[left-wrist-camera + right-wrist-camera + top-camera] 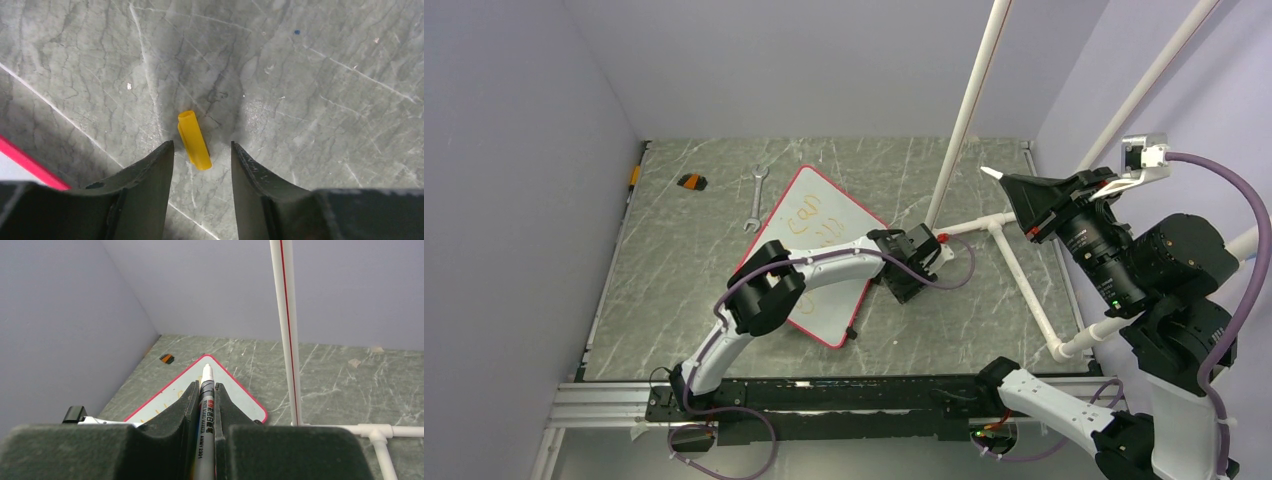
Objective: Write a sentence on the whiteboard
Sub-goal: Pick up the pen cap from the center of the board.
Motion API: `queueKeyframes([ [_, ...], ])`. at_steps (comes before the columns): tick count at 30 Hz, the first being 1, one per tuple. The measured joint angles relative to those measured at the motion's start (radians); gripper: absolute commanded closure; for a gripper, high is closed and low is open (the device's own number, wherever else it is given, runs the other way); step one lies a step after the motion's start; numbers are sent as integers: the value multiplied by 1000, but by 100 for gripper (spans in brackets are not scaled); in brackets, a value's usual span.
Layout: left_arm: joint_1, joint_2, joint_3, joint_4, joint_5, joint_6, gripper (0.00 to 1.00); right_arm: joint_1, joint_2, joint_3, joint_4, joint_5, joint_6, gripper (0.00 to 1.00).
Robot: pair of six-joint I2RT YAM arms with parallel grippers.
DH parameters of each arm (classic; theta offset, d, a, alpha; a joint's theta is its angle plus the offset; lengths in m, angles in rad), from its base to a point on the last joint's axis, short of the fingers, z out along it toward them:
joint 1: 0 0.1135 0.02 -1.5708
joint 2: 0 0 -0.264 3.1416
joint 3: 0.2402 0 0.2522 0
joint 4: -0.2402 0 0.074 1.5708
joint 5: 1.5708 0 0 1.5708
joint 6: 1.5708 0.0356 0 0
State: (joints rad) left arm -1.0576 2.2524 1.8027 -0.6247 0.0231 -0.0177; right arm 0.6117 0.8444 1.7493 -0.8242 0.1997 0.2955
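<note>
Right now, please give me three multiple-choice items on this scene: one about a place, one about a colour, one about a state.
1. Where does the small yellow plastic cap lie?
A. On a shelf
B. On the grey marbled table, between the fingers of the left claw
C. Inside a box

2. What colour is the thin frame of the flat white rectangular whiteboard?
A. Blue
B. Green
C. Red-pink

3. In what state is the right claw?
A. Shut on the slim grey marker
B. Open and empty
C. Shut on a cup

Answers: 1 B, the left wrist view shows it on the table between the fingers; 2 C, the edge is red-pink in the top view; 3 A, the barrel sits clamped between the fingers.
</note>
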Motion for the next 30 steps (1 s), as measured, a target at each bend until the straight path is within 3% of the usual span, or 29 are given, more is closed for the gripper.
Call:
queueKeyframes([
  [7,13,15,21,-11,7,2,72,0,0,0,0,0,-8,100],
  [11,19,15,18,-7,9,8,99,0,-1,-3,0,0,-12,100],
  [30,14,-232,-253,103,140,0,100,0,5,-45,6,-1,-11,100],
])
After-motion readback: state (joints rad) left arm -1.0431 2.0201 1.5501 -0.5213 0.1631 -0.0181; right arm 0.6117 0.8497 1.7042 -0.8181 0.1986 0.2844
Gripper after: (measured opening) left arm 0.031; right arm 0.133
